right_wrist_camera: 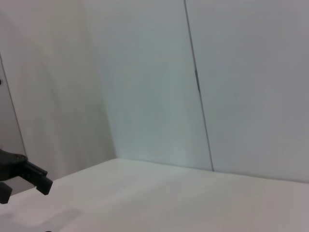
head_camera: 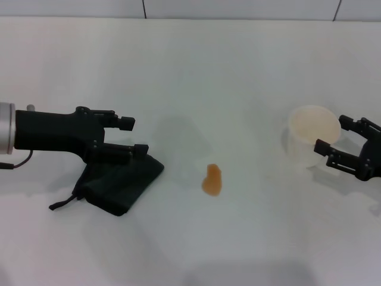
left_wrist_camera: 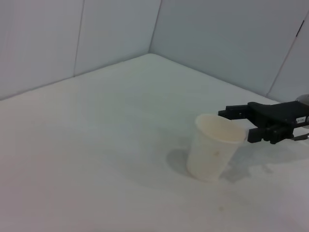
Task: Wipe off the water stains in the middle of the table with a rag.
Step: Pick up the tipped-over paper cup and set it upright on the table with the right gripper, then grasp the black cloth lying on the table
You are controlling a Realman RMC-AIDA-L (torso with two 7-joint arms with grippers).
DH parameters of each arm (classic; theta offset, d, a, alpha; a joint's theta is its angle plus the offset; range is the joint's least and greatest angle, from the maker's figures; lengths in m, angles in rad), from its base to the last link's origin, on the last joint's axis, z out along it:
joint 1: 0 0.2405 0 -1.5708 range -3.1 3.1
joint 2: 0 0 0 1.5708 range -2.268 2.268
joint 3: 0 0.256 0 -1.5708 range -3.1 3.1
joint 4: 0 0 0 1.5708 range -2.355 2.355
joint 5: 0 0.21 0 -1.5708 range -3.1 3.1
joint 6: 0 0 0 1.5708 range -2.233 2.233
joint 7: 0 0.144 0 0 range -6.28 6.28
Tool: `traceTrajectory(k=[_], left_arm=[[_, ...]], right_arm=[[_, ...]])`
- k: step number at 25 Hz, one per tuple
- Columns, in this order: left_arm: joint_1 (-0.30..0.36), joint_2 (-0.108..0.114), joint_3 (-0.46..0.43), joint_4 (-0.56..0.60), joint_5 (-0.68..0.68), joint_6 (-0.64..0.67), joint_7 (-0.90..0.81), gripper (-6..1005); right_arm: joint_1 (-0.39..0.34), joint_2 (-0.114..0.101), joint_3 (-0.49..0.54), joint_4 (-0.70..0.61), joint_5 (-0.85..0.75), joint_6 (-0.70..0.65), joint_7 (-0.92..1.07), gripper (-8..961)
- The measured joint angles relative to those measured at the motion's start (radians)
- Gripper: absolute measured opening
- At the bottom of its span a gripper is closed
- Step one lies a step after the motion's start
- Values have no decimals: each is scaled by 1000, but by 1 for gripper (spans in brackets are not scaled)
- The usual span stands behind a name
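The rag (head_camera: 119,182), a dark folded cloth with a thin cord loop (head_camera: 59,204), lies on the white table (head_camera: 190,71) at the left. My left gripper (head_camera: 133,136) is open and empty, just over the rag's far edge, pointing right. The water stain (head_camera: 212,180), a small orange-amber blob, sits in the middle, apart from the rag. My right gripper (head_camera: 332,134) is open at the right, its fingertips at the side of a white paper cup (head_camera: 309,136). The left wrist view shows the cup (left_wrist_camera: 211,149) and the right gripper (left_wrist_camera: 241,126) beside it.
The paper cup stands upright right of the stain. A pale wall with panel seams (head_camera: 144,8) runs along the table's far edge. The right wrist view shows the wall, bare tabletop (right_wrist_camera: 193,198) and a black gripper part (right_wrist_camera: 29,175) at its edge.
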Motion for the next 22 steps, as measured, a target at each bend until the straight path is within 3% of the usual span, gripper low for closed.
traceTrajectory(k=[10, 22], left_arm=[[-1, -1, -1, 0, -1, 0, 0, 773], [3, -5, -5, 0, -1, 0, 3, 771]], right_arm=[[-24, -2, 0, -28, -2, -9, 18, 852], [-41, -17, 12, -63, -4, -112, 46, 850]])
